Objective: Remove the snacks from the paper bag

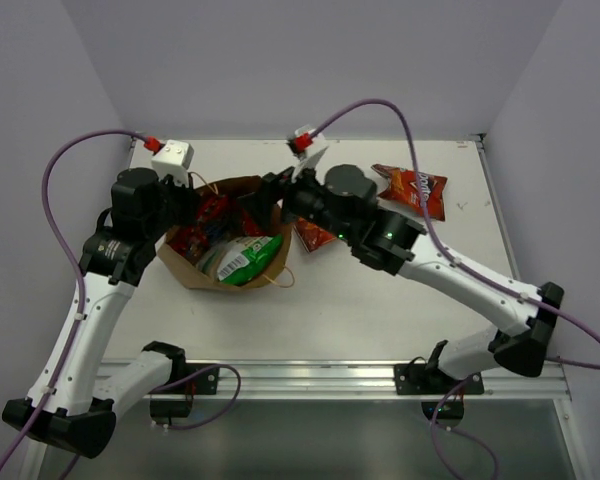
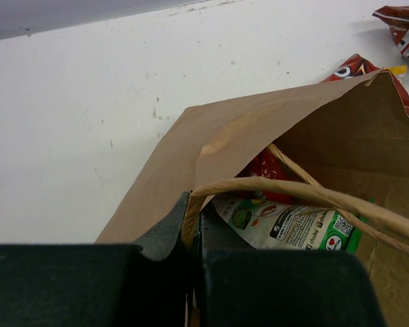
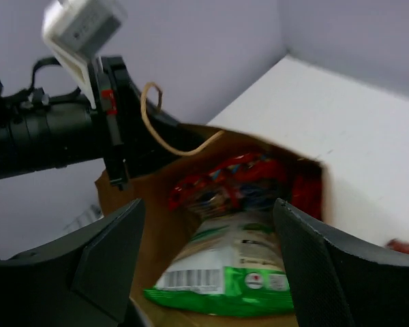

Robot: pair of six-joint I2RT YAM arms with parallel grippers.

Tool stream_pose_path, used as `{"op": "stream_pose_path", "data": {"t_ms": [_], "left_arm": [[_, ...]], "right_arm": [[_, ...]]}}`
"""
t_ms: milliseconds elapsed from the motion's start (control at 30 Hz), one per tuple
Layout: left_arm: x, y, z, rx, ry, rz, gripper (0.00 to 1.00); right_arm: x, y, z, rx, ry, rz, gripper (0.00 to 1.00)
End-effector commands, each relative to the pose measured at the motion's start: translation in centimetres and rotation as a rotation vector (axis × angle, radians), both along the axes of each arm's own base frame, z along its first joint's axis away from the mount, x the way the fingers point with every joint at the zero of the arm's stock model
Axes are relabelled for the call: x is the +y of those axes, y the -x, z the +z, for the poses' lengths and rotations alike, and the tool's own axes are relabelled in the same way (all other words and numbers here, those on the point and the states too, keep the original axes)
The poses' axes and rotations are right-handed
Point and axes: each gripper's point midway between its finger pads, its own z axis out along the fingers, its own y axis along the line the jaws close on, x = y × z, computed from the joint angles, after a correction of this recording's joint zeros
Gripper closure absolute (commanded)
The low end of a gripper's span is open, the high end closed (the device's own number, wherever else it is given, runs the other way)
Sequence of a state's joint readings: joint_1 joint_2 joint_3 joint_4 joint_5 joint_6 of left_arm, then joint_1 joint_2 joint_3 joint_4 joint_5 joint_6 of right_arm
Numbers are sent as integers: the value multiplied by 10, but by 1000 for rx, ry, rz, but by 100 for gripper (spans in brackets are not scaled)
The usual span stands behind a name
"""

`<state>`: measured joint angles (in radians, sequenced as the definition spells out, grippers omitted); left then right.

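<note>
While the left tool (image 2: 193, 228) is clamped on the rim of the paper bag (image 1: 193, 273), propping its mouth, the right tool (image 3: 206, 204), the nearer one, is spread wide just before that mouth. Straight ahead lies the white-green chip bag (image 3: 225, 276), long axis along the reach, with red candy bags (image 3: 235, 178) deeper. The top view, unlike the right wrist view, plainly shows a Doritos bag (image 1: 412, 190) out on the surface (image 1: 380, 310).

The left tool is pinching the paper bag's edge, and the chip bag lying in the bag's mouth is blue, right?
Not quite. The chip bag in the mouth of the paper bag is white and green, not blue; the right wrist view shows it plainly. The left tool is indeed pinching the bag's edge.
</note>
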<state>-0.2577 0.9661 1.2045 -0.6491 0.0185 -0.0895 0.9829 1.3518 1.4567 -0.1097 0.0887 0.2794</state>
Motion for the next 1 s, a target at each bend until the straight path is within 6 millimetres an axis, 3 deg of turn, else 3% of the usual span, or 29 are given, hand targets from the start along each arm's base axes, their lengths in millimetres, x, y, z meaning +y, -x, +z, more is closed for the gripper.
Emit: {"op": "stream_pose_path", "data": {"t_ms": [0, 33, 133, 167, 267, 733, 867, 967], "left_arm": [[-6, 4, 29, -70, 58, -16, 100], [-6, 4, 30, -73, 60, -17, 100], [-7, 5, 29, -71, 61, -18, 100], [-7, 5, 30, -71, 65, -20, 100], [-8, 7, 31, -73, 74, -20, 100], [-15, 15, 22, -46, 109, -52, 100], [-16, 17, 20, -43, 107, -62, 100], [-16, 18, 16, -35, 107, -65, 100]], "right_arm": [[50, 8, -49, 294, -38, -10, 21], [64, 6, -64, 341, -39, -6, 21], [86, 9, -69, 457, -110, 1, 21], [94, 5, -80, 487, -112, -13, 21], [105, 0, -86, 556, -175, -38, 21], [168, -39, -154, 732, -279, -137, 23], [173, -49, -163, 725, -300, -155, 31], [174, -49, -166, 719, -310, -139, 45]]}}
